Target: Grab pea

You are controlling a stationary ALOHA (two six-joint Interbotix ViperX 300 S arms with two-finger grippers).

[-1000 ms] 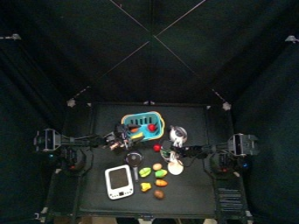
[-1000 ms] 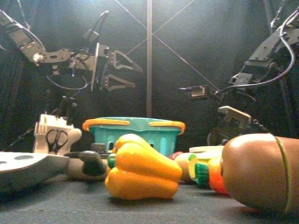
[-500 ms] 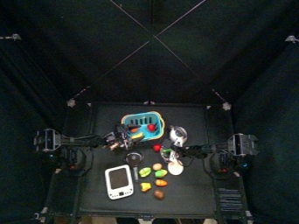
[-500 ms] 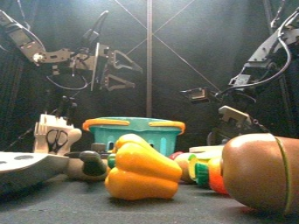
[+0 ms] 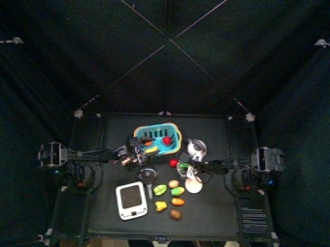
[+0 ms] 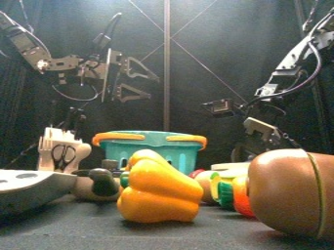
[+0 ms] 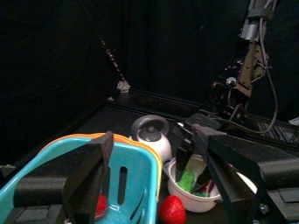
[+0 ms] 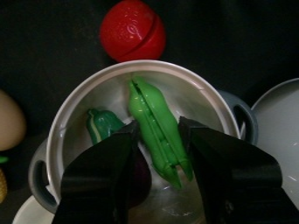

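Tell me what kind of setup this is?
Likely a robot test pen: black curtains enclose a small black table strewn with toy food, like a yellow pepper, plus a teal basket.

The pea [image 8: 158, 129] is a long, glossy green plastic pod with a ridge along its length. It lies slanted inside a white bowl [image 8: 222, 103], beside a darker green piece [image 8: 103, 124].

No legible text or markings

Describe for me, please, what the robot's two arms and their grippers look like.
Both arms are slim, black and jointed, with loose black cables looping along them. Each ends in a gripper, left gripper, right gripper, with two flat, black, tapering fingers. No markings are visible.
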